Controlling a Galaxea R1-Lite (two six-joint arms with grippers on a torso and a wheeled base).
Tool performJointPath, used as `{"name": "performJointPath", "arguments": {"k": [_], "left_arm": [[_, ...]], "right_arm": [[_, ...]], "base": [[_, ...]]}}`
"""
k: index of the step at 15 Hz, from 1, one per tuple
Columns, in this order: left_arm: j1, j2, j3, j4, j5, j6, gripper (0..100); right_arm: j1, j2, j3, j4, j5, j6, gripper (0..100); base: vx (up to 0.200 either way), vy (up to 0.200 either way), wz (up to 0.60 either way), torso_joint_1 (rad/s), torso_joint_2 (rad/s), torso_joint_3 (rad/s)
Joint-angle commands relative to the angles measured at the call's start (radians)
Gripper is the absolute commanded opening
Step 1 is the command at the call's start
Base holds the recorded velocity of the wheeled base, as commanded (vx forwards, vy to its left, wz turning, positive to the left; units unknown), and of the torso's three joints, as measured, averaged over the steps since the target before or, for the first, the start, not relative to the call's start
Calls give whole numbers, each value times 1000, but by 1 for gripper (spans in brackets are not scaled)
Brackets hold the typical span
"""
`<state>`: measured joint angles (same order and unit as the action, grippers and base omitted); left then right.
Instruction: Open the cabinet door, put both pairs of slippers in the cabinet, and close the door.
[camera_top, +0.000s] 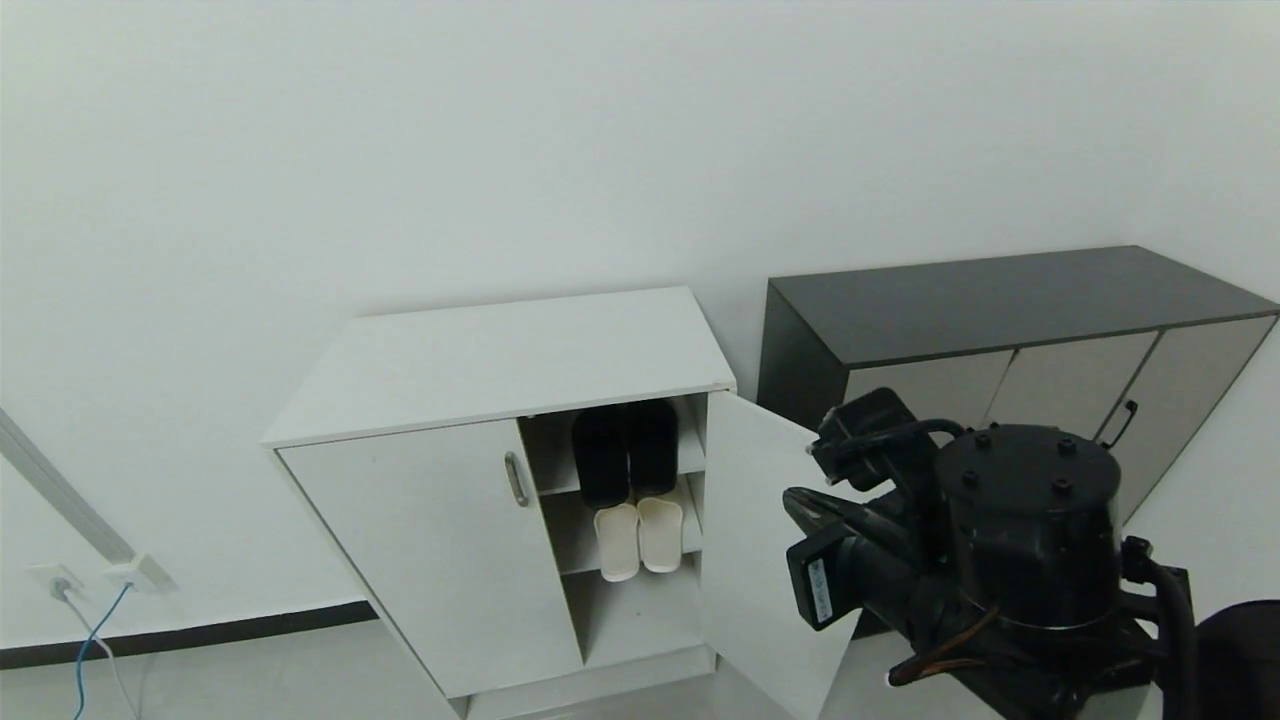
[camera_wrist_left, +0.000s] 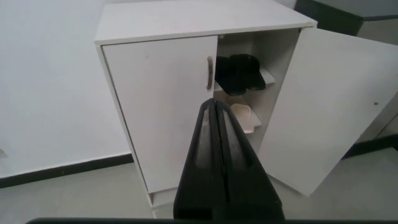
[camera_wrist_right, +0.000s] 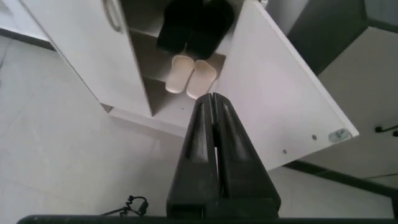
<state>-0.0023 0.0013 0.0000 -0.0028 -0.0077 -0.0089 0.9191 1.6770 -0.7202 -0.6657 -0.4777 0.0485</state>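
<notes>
Count: 2 slipper pairs, 2 doors | white wall (camera_top: 500, 150) behind cabinet (camera_top: 500, 360), pale floor (camera_top: 250, 680) below, dark sideboard (camera_top: 1000, 300) beside it | cabinet holds black pair (camera_top: 625, 450) on upper shelf, cream pair (camera_top: 638, 535) beneath; open door (camera_top: 745, 520), closed door (camera_top: 430, 540) | left gripper (camera_wrist_left: 214, 104), right gripper (camera_wrist_right: 212, 96) pressed together, empty, facing cabinet.

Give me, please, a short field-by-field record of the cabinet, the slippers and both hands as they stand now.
Cabinet: white two-door cabinet
Right door: swung open
Left door: shut
Pair of black slippers: upper shelf, side by side
Pair of cream slippers: shelf below, side by side
Left hand: shut, empty, facing the cabinet
Right hand: shut, empty, near the open door
Left to do: close the door
</notes>
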Motion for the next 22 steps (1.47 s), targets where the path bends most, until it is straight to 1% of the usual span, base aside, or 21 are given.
{"name": "performJointPath", "arguments": {"k": [1, 4, 5, 6, 7, 9, 11, 15, 22], "left_arm": [[1, 0, 0, 0, 0, 0, 0], [1, 0, 0, 0, 0, 0, 0], [1, 0, 0, 0, 0, 0, 0], [1, 2, 0, 0, 0, 0, 0], [1, 0, 0, 0, 0, 0, 0], [1, 0, -2, 0, 0, 0, 0], [1, 0, 0, 0, 0, 0, 0], [1, 0, 0, 0, 0, 0, 0], [1, 0, 0, 0, 0, -2, 0]], "right_arm": [[-49, 29, -16, 2, 10, -1, 0], [-232, 135, -102, 0, 42, 13, 0], [-258, 155, -116, 0, 45, 17, 0], [-306, 187, -142, 0, 53, 30, 0], [-359, 221, -168, 0, 99, 37, 0], [-414, 265, -193, 0, 122, 42, 0], [-451, 308, -216, -12, 134, 44, 0], [-494, 357, -225, -44, 163, 42, 0], [-497, 383, -223, -49, 168, 40, 0]], "base": [[0, 0, 0, 0, 0, 0], [0, 0, 0, 0, 0, 0], [0, 0, 0, 0, 0, 0], [0, 0, 0, 0, 0, 0], [0, 0, 0, 0, 0, 0], [0, 0, 0, 0, 0, 0], [0, 0, 0, 0, 0, 0], [0, 0, 0, 0, 0, 0], [0, 0, 0, 0, 0, 0]]}}
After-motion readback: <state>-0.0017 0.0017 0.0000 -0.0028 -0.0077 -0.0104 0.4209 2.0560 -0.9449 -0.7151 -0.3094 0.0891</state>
